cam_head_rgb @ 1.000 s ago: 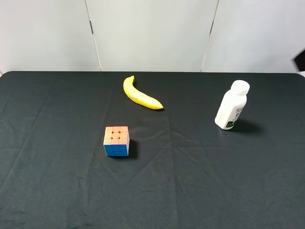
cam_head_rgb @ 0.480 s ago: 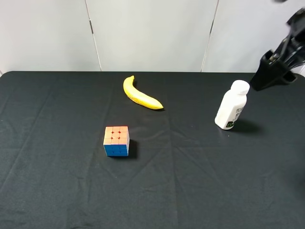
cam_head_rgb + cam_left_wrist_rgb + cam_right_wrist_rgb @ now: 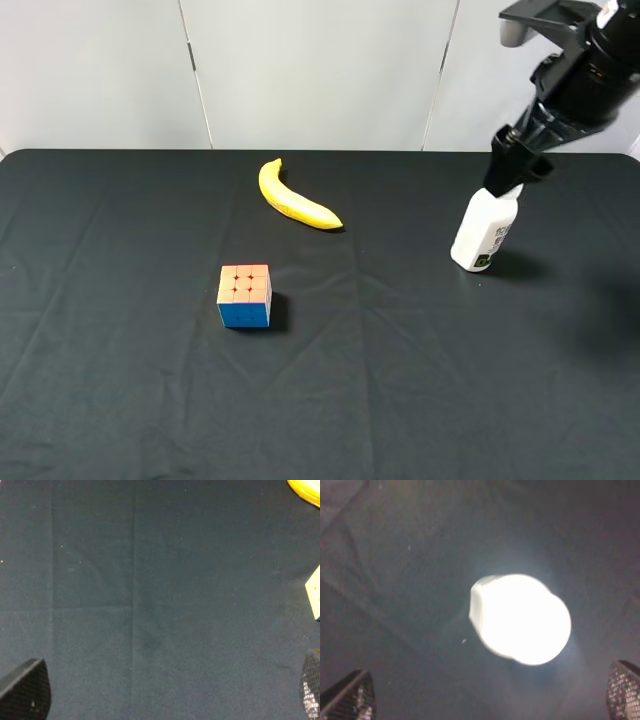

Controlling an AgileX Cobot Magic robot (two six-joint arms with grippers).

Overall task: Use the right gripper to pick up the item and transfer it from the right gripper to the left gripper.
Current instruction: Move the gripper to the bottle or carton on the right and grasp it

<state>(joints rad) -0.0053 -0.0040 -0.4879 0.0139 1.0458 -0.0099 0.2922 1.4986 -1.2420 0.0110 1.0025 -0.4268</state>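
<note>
The item, a small white bottle (image 3: 483, 233) with a green and black label, stands upright at the right of the black table. My right gripper (image 3: 511, 170) hangs just over its cap and covers the cap in the exterior view. In the right wrist view the bottle's white top (image 3: 522, 619) glows blurred between my two spread fingertips (image 3: 351, 700); the gripper (image 3: 487, 697) is open and holds nothing. My left gripper (image 3: 167, 695) is out of the exterior view. Its wrist view shows two spread tips at the corners, open and empty above bare cloth.
A yellow banana (image 3: 297, 204) lies at the back middle and a multicoloured puzzle cube (image 3: 245, 296) left of centre. Both show at the edge of the left wrist view: the banana (image 3: 306, 490) and the cube (image 3: 315, 597). White wall panels stand behind the table.
My right arm has come in from the right edge and moved left until the gripper is over the bottle's cap. The bottle, banana and cube have not moved.
</note>
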